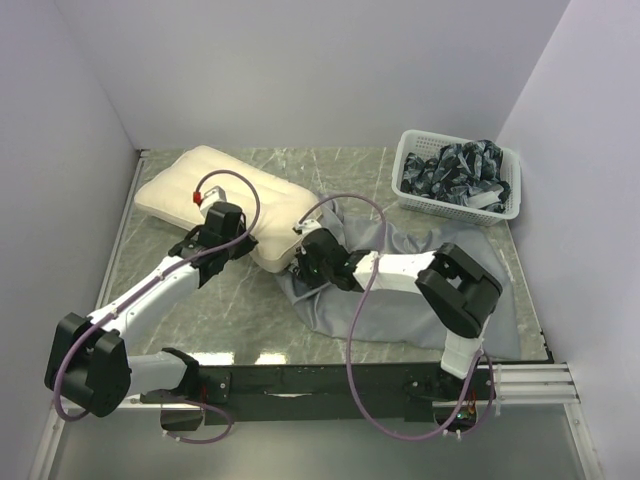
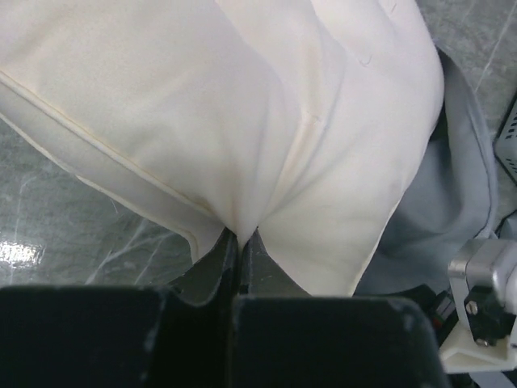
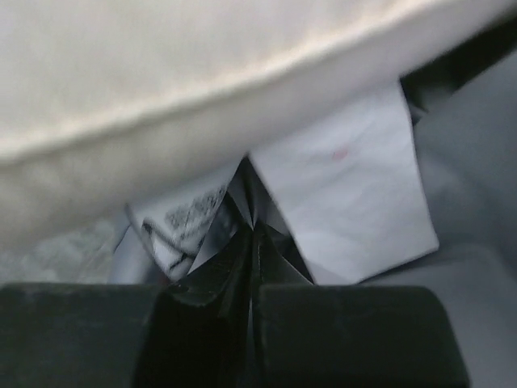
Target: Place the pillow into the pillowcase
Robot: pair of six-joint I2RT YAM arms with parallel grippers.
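The cream pillow (image 1: 205, 188) lies at the back left of the table. Its right end rests on the crumpled grey pillowcase (image 1: 400, 300), which spreads to the right. My left gripper (image 1: 238, 243) is shut on a pinch of the pillow's near edge; the wrist view shows the pillow (image 2: 242, 105) bunched into the closed tips of this gripper (image 2: 241, 239), with the grey pillowcase (image 2: 456, 202) at the right. My right gripper (image 1: 300, 257) is at the pillowcase's left edge, under the pillow's corner. In its wrist view this gripper (image 3: 254, 225) is shut where the pillowcase's white tags (image 3: 343, 194) fan out, with the pillow (image 3: 161, 73) above.
A white plastic basket (image 1: 410, 150) holding dark patterned cloth stands at the back right. White walls enclose the table on three sides. Bare marble tabletop (image 1: 250, 310) shows between the arms.
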